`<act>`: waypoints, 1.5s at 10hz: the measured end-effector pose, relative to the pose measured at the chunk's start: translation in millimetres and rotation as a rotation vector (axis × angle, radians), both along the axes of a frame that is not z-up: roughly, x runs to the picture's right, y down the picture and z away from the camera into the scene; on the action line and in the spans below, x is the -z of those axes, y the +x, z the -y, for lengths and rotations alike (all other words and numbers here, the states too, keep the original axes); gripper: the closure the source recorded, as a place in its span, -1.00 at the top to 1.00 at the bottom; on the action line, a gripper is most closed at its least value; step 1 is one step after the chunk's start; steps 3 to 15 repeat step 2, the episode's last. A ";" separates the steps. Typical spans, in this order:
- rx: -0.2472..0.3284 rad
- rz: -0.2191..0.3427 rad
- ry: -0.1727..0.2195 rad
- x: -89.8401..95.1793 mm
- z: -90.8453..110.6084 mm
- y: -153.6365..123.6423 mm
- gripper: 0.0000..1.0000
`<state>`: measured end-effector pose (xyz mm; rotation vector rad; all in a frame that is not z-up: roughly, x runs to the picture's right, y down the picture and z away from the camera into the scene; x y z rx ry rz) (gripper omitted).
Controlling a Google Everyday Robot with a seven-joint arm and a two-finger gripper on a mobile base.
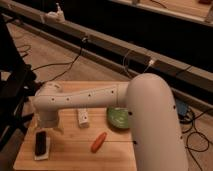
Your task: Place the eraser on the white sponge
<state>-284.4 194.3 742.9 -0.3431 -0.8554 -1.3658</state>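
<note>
The eraser (40, 141) already lies on the white sponge (42, 148) near the table's (75, 157) front-left corner, and the gripper (47, 121), just above and not holding it, could knock it off if the arm swings low.

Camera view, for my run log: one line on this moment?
eraser on white sponge | gripper just above, right of it | carrot mid-table
</note>
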 end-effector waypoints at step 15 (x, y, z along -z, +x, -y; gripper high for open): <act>-0.066 -0.008 0.044 -4.4 21.5 7.8 0.60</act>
